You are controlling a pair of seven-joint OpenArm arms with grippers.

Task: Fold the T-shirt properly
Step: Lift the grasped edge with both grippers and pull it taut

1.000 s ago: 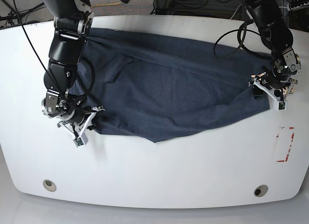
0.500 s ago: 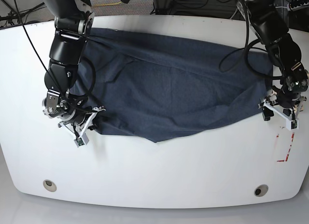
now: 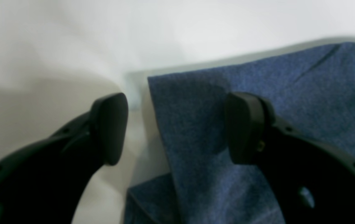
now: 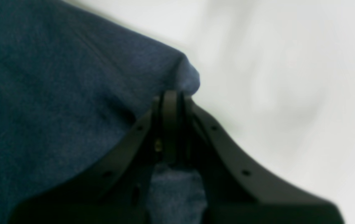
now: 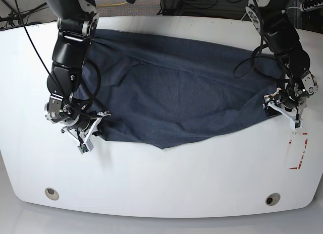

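The dark slate-blue T-shirt [image 5: 176, 93] lies spread and wrinkled across the white table [image 5: 161, 183], with no lettering showing. At its left lower edge my right gripper [image 5: 95, 124] is shut on a pinched fold of the fabric; the right wrist view shows the jaws [image 4: 171, 102] closed tight on the T-shirt [image 4: 56, 93]. My left gripper [image 5: 280, 109] is at the shirt's right corner. In the left wrist view it [image 3: 176, 127] stands open astride the T-shirt [image 3: 196, 140] corner, one finger [image 3: 242, 127] over fabric and the other finger [image 3: 109, 127] over bare table.
A red-and-white mark [image 5: 299, 151] sits on the table just right of the left gripper. Two round holes [image 5: 51, 192] [image 5: 272, 199] lie near the front edge. Cables run behind the far table edge.
The left gripper, still open, swung outward toward the table's right edge and has come back onto the shirt's right corner. The right arm and its grip are unchanged.
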